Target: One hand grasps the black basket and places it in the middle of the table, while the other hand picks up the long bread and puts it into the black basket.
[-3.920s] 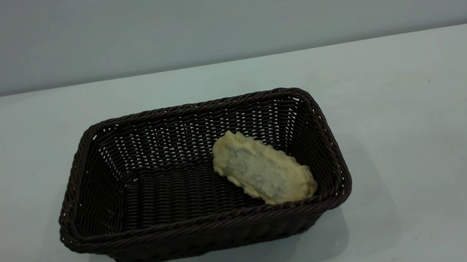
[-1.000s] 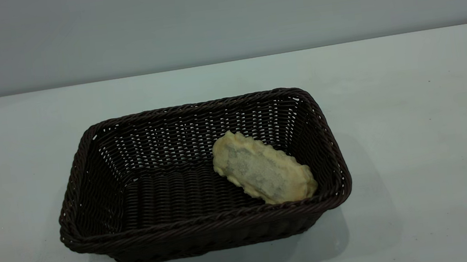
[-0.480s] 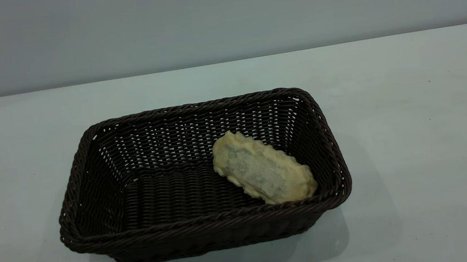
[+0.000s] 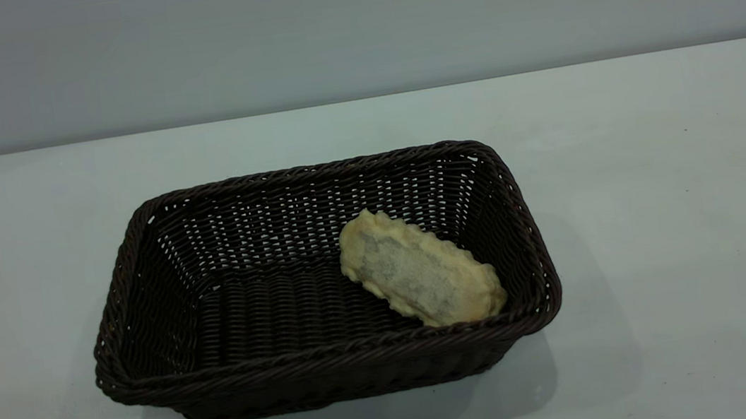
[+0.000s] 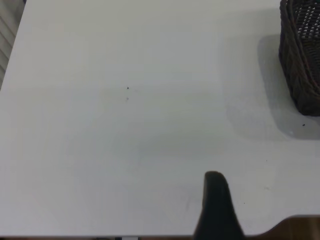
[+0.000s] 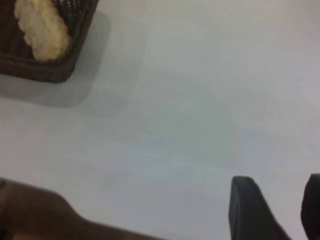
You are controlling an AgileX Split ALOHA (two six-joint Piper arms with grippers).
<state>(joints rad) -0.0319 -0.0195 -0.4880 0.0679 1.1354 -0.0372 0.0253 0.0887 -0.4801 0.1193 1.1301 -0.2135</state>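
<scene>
The black basket (image 4: 140,281) stands on the white table (image 4: 664,202), near its middle. The long bread (image 4: 420,275) lies inside it at the right end, pale mottled underside up, leaning on the right wall. Neither gripper shows in the exterior view. In the left wrist view one finger (image 5: 216,200) of my left gripper (image 5: 272,197) shows over bare table, far from the basket's corner (image 5: 300,65); its partner is out of frame. My right gripper (image 6: 277,192) is partly shut and empty over bare table, well away from the basket (image 6: 45,70) and bread (image 6: 42,27).
The table's brown front edge shows near each gripper, in the left wrist view (image 5: 300,227) and in the right wrist view (image 6: 40,210). A grey wall (image 4: 351,27) runs behind the table. Bare tabletop lies on both sides of the basket.
</scene>
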